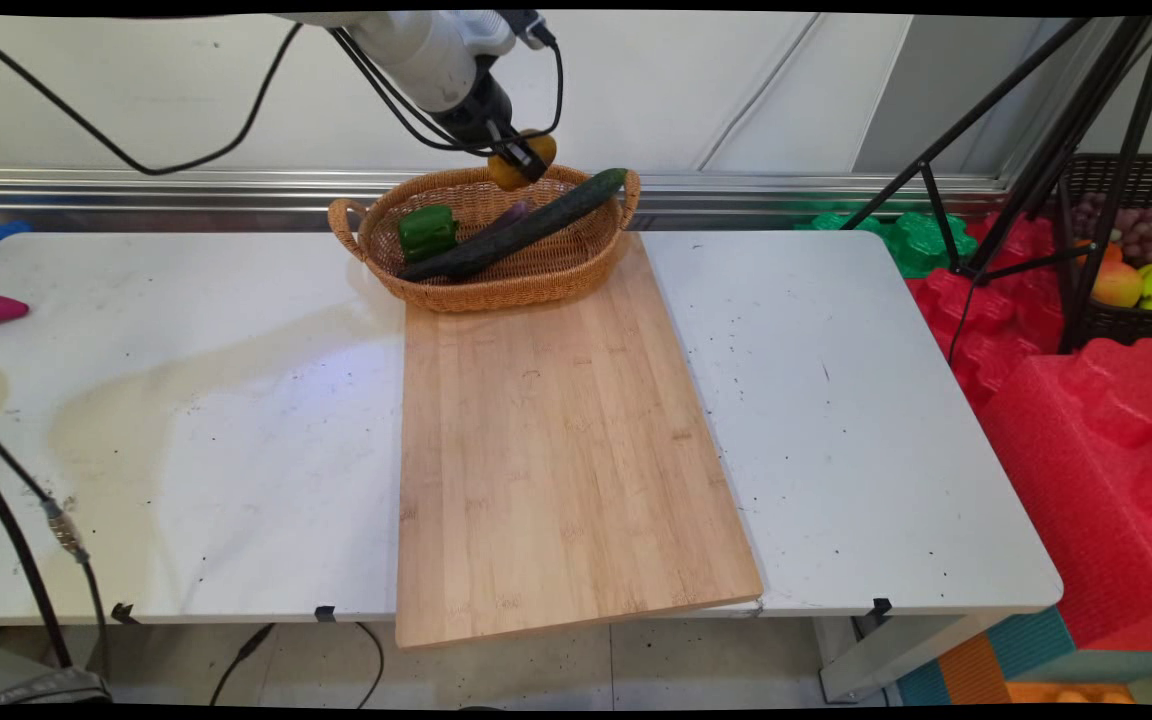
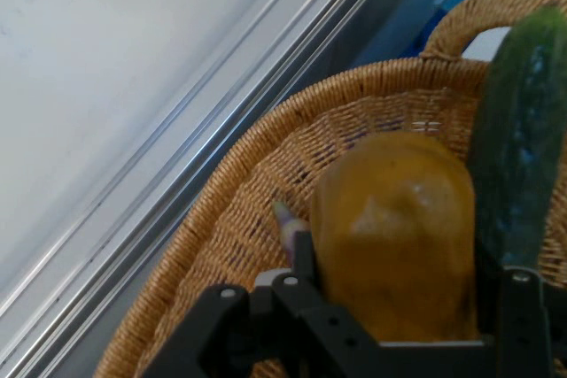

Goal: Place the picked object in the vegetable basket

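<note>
Over far rim of wicker basket (image 1: 496, 275), gripper (image 1: 524, 158) gripping yellow-orange pepper (image 1: 516, 172), fingers (image 2: 518, 307) clamping its sides, holding it clear of basket floor. Beneath, long cucumber (image 1: 521, 225) lying diagonally, end poking over right handle; green pepper (image 1: 427, 232) sitting left; purple vegetable (image 1: 508, 213) peeking between. Basket resting on far end of wooden board (image 1: 556, 450), board lying on white table (image 1: 186, 400).
</note>
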`<state>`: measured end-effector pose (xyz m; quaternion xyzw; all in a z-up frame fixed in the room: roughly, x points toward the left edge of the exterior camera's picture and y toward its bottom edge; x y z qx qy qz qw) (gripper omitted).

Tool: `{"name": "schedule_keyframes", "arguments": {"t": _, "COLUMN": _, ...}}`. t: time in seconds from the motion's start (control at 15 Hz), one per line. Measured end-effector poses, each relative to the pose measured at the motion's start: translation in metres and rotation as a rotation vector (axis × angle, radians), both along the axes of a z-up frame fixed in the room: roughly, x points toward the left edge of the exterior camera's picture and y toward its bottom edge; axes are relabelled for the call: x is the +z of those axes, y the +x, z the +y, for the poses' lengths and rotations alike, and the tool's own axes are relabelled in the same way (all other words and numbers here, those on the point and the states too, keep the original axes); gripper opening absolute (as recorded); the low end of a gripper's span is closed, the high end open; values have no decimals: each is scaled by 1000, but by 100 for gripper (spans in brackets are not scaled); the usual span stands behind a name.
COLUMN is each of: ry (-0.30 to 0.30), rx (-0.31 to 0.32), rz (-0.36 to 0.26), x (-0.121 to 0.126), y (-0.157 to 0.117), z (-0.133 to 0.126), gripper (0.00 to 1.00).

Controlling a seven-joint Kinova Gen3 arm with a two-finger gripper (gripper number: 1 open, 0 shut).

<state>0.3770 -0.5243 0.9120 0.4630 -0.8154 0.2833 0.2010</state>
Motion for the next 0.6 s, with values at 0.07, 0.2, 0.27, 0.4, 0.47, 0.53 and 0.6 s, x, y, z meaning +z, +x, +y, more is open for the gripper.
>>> {"name": "schedule_keyframes", "arguments": {"t": 0.07, "ry": 6, "rx": -5, "rz": -4, "x": -5, "y": 2, "z": -5, "gripper": 0}}
{"name": "schedule_keyframes", "arguments": {"t": 0.2, "ry": 17, "rx": -16, "rz": -12, "x": -15, "y": 5, "z": -16, "gripper": 0}}
{"name": "schedule_keyframes", "arguments": {"t": 0.27, "ry": 21, "rx": -19, "rz": -15, "x": -18, "y": 7, "z": -21, "gripper": 0}}
{"name": "schedule_keyframes", "arguments": {"t": 0.4, "ry": 27, "rx": -24, "rz": -20, "x": -24, "y": 11, "z": -27, "gripper": 0}}
{"name": "schedule_keyframes", "arguments": {"t": 0.47, "ry": 30, "rx": -26, "rz": -22, "x": -27, "y": 12, "z": -30, "gripper": 0}}
{"name": "schedule_keyframes", "arguments": {"t": 0.53, "ry": 32, "rx": -29, "rz": -23, "x": -28, "y": 13, "z": -33, "gripper": 100}}
{"name": "schedule_keyframes", "arguments": {"t": 0.6, "ry": 33, "rx": -31, "rz": -24, "x": -30, "y": 15, "z": -35, "gripper": 100}}
